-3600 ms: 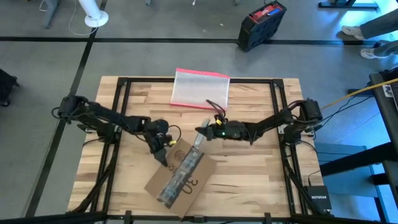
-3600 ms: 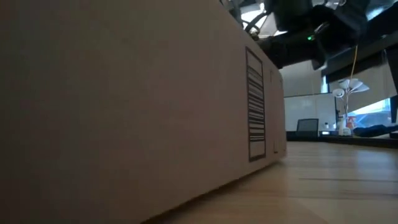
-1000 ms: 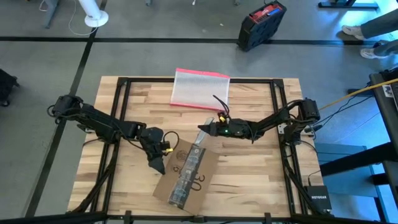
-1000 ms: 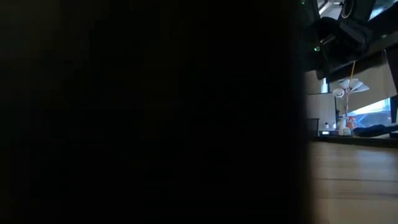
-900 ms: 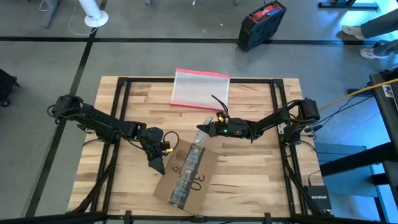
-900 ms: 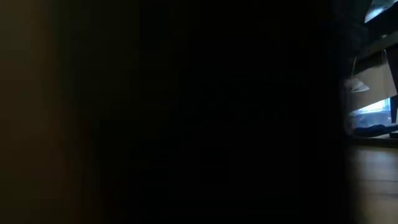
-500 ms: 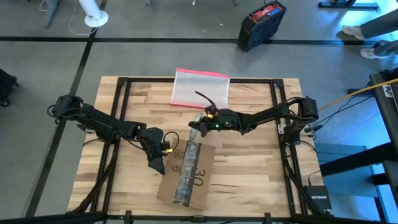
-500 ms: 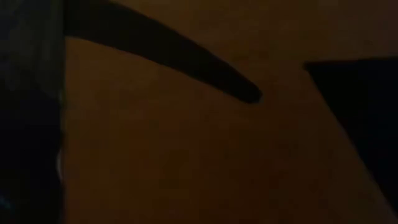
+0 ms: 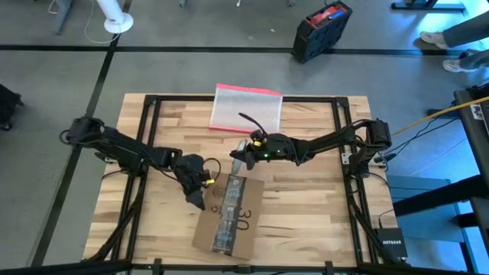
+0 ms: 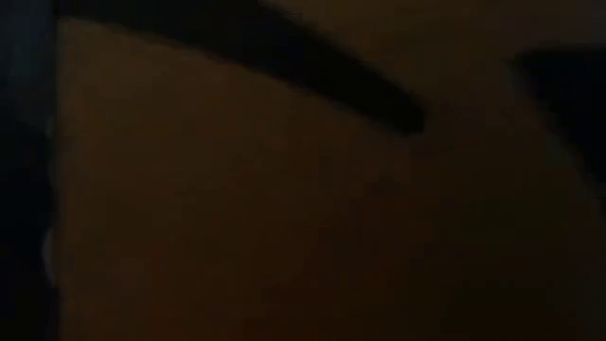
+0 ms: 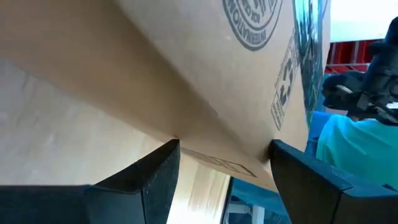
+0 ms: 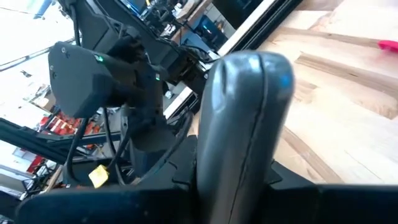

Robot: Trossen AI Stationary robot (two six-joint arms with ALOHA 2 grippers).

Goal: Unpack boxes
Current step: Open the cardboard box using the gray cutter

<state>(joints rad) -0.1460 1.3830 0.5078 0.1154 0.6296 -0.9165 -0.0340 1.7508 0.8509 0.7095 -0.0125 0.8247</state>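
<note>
flanking the box (image 9: 229, 215) — left claw (image 9: 200, 203) spread at its left edge, right claw (image 9: 241, 155) pinched together at its far end

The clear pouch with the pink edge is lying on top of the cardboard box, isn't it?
Not on it. The high view shows the clear pouch lying flat on the table's far edge, well apart from the cardboard box, which sits near the front between the two arms.

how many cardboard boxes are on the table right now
1. The box lies at the table's front middle, between the two arms, with the left claw at its left edge. No other box shows, though the low view is blocked.
</note>
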